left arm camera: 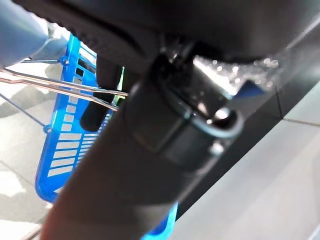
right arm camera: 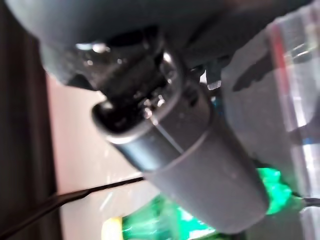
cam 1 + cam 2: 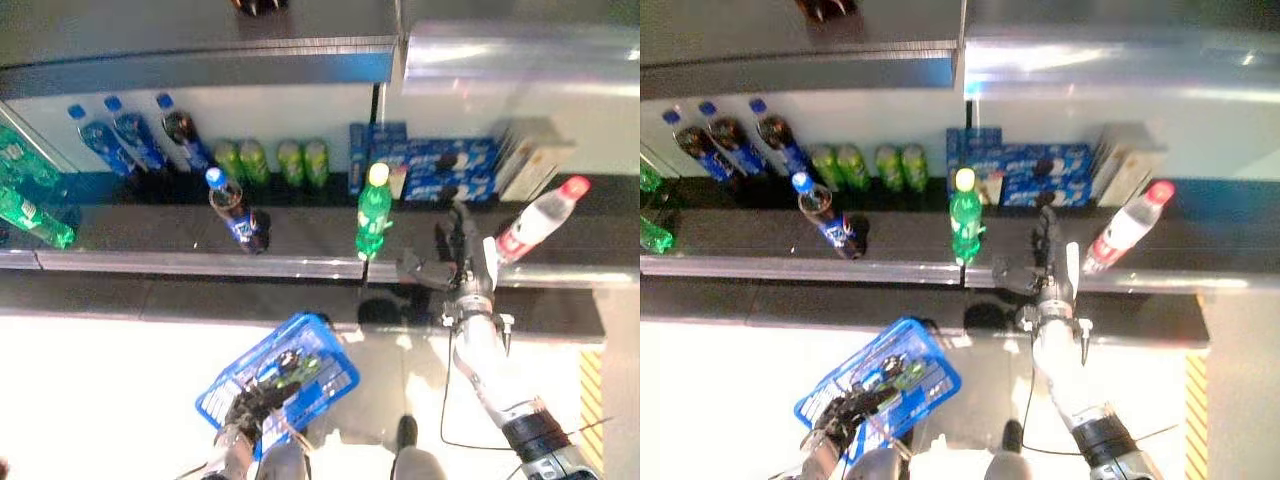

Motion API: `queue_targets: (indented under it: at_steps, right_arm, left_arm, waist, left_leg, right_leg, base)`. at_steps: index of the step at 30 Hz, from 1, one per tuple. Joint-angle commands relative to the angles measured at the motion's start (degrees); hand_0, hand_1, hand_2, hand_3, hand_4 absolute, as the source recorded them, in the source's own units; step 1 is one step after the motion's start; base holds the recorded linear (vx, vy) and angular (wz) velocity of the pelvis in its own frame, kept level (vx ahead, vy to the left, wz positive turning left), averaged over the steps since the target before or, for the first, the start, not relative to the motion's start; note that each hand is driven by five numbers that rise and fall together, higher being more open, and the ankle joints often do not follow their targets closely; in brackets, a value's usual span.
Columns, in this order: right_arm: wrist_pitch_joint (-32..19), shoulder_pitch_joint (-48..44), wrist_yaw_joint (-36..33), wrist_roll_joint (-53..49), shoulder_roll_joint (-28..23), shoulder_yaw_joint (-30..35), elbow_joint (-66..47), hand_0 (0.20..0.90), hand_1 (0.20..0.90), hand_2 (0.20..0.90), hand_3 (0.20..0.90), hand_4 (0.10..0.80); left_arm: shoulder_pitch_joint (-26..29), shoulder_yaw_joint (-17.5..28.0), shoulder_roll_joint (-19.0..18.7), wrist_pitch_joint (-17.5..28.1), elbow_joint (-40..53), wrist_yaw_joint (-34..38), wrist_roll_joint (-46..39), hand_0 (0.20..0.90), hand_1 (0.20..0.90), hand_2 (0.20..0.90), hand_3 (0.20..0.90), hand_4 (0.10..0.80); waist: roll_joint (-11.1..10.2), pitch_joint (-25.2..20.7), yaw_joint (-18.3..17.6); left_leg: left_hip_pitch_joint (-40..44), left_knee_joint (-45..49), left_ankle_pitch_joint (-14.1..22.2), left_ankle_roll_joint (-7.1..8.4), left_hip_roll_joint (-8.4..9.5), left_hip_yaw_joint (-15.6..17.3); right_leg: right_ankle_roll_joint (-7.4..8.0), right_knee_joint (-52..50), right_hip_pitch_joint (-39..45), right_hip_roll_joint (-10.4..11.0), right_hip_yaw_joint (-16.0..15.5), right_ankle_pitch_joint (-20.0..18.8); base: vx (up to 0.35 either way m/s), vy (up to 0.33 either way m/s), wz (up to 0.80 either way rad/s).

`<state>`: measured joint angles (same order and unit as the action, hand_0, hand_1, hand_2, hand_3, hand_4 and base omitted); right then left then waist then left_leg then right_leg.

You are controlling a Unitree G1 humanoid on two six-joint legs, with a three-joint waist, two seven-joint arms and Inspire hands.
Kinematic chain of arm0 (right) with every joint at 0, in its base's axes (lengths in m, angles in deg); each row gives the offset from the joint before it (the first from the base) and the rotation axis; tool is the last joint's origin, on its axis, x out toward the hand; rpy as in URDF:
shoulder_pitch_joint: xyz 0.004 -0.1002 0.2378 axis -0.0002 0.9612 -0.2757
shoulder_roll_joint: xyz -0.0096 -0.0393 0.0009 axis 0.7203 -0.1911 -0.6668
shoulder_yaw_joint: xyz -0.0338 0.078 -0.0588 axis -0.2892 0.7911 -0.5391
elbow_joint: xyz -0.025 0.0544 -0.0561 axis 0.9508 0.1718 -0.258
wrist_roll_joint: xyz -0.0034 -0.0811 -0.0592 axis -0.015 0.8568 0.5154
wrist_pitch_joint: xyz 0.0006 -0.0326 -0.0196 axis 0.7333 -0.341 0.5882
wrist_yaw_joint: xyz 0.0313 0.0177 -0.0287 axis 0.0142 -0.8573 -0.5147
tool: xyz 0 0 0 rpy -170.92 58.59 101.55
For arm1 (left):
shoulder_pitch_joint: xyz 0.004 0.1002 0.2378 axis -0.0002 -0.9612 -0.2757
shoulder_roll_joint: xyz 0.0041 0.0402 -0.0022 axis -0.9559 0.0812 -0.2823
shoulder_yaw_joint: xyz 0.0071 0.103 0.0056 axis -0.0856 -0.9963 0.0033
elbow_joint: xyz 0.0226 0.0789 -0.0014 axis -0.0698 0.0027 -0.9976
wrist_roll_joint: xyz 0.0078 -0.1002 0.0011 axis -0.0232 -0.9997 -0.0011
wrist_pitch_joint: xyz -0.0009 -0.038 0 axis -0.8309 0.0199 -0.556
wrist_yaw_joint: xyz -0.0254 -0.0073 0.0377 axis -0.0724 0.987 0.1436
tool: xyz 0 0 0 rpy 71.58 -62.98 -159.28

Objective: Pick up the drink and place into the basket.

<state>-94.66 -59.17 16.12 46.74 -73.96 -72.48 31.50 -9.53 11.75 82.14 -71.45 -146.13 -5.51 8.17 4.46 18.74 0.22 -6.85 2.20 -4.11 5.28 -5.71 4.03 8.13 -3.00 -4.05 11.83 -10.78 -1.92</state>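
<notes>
The task is sitting at its opening stage, as far as these views are showing: no drink is in either hand yet. The right hand [image 3: 462,262] is reaching up to the front edge of the shelf [image 3: 150,262], between the green bottle [image 3: 373,212] with a yellow cap and a clear bottle [image 3: 540,220] with a red cap that is leaning near the shelf's right end. Its fingers are standing straight and relaxed, with the thumb spread out toward the green bottle, and nothing is lying between them. The green bottle is standing upright at the front edge of the shelf, just beside that hand on its left but apart from it; judging by the thumb's direction and the green showing past the hand in the right wrist view, it is probably the drink being aimed for, though that is only a guess. A dark cola bottle [image 3: 237,212] with a blue cap is standing further left along the front edge, and more bottles, green cans [image 3: 272,160] and blue boxes [image 3: 440,165] are lining the back of the shelf. Below, the left hand [image 3: 252,405] is curling its fingers round the wire handle of the blue basket [image 3: 318,345], holding it out in front of the shelf; something green and dark seems to be lying in it already, too small to name. Still ahead: closing on a bottle, lifting it clear of the shelf, carrying it down and releasing it into the basket.
</notes>
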Motion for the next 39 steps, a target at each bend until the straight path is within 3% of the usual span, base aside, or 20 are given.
queue_targets:
  at_steps: [1,6,11,19,35,36,37,38,39]
  right_arm:
    - [-3.5,-6.9,-3.1,1.4,1.7,1.6,-6.7,0.900,0.900,0.900,0.900,0.800]
    - [-2.7,-9.7,-3.7,1.9,1.4,1.2,-6.6,0.900,0.900,0.900,0.900,0.800]
    - [-1.5,-18.3,-4.8,2.7,1.7,1.0,-4.2,0.900,0.900,0.900,0.900,0.800]
    - [0.7,-25.7,-5.6,3.3,2.8,-0.1,-3.9,0.900,0.900,0.900,0.900,0.800]
    - [6.7,-40.5,-16.5,-2.8,2.4,1.4,6.0,0.900,0.900,0.900,0.900,0.800]
    - [6.9,-40.8,-17.0,-3.1,2.2,1.5,6.7,0.749,0.749,0.749,0.724,0.624]
    - [7.1,-41.0,-17.5,-3.4,2.1,1.6,7.2,0.356,0.356,0.356,0.266,0.166]
    - [6.9,-41.0,-17.7,-3.6,2.0,1.7,7.9,0.300,0.300,0.300,0.200,0.100]
    - [6.8,-41.1,-17.7,-3.7,1.8,1.8,8.8,0.300,0.300,0.300,0.200,0.100]
  left_arm:
    - [-4.5,-1.8,-4.1,2.9,0.0,-0.5,-1.5,0.300,0.300,0.300,0.200,0.100]
    - [-3.8,-2.6,-4.0,4.3,1.7,-1.4,-3.5,0.300,0.300,0.300,0.200,0.100]
    - [-1.5,-4.4,-3.9,4.3,4.4,-1.9,-4.7,0.300,0.300,0.300,0.200,0.100]
    - [-0.4,-4.9,-3.8,4.0,4.4,-1.7,-4.8,0.300,0.300,0.300,0.200,0.100]
    - [1.5,-6.7,-4.7,3.1,6.5,-1.0,-6.4,0.300,0.300,0.300,0.200,0.100]
    - [1.4,-6.7,-4.8,3.0,6.9,-1.0,-6.6,0.300,0.300,0.300,0.200,0.100]
    - [1.4,-6.7,-4.8,3.1,7.2,-1.0,-6.8,0.300,0.300,0.300,0.200,0.100]
    - [1.3,-6.7,-4.8,3.1,7.4,-1.0,-6.7,0.300,0.300,0.300,0.200,0.100]
    - [1.4,-6.7,-4.9,3.1,7.5,-1.0,-7.0,0.300,0.300,0.300,0.200,0.100]
  waist:
    - [-2.2,2.4,2.2]
    - [-1.3,4.8,2.5]
    - [-0.2,7.6,3.9]
    - [-0.3,9.2,5.9]
    - [0.4,11.0,10.0]
    - [0.5,11.0,10.1]
    - [0.5,11.0,10.3]
    - [0.5,11.0,10.4]
    - [0.5,11.0,10.5]
  left_leg:
    - [-2.3,8.9,3.2,-0.35,-1.87,-0.3]
    - [-5.0,10.3,3.1,-0.78,-0.75,-1.1]
    - [-7.7,10.1,2.1,-1.42,0.85,-2.4]
    - [-9.4,10.1,1.4,-1.70,1.40,-3.4]
    - [-12.6,12.0,1.4,-2.36,2.34,-4.8]
    - [-12.7,12.0,1.4,-2.39,2.39,-4.8]
    - [-12.8,12.0,1.5,-2.42,2.44,-4.9]
    - [-12.9,12.2,1.5,-2.48,2.54,-4.9]
    - [-13.1,12.3,1.6,-2.55,2.65,-5.0]
  right_leg:
    - [-1.49,-10.8,-5.1,4.2,1.1,1.9]
    - [-1.93,-12.6,-7.5,4.5,1.5,2.3]
    - [-2.20,-13.4,-10.0,4.7,1.4,2.0]
    - [-2.38,-13.6,-10.9,4.7,0.6,1.8]
    - [-2.51,-14.6,-12.4,5.5,-0.9,1.8]
    - [-2.49,-14.6,-12.4,5.6,-1.0,1.8]
    - [-2.47,-14.7,-12.5,5.6,-1.0,1.8]
    - [-2.46,-14.9,-12.6,5.7,-1.1,1.9]
    - [-2.46,-14.9,-12.6,5.7,-1.2,1.9]
  base:
    - [-0.035,0.069,0.03]
    - [-0.044,0.081,0.05]
    - [-0.072,0.051,0.08]
    - [-0.012,0.020,0.05]
    - [0.035,0.018,0.08]
    - [0.032,0.019,0.02]
    - [0.000,0.000,0.00]
    - [0.000,0.000,0.00]
    - [0.000,0.000,0.00]
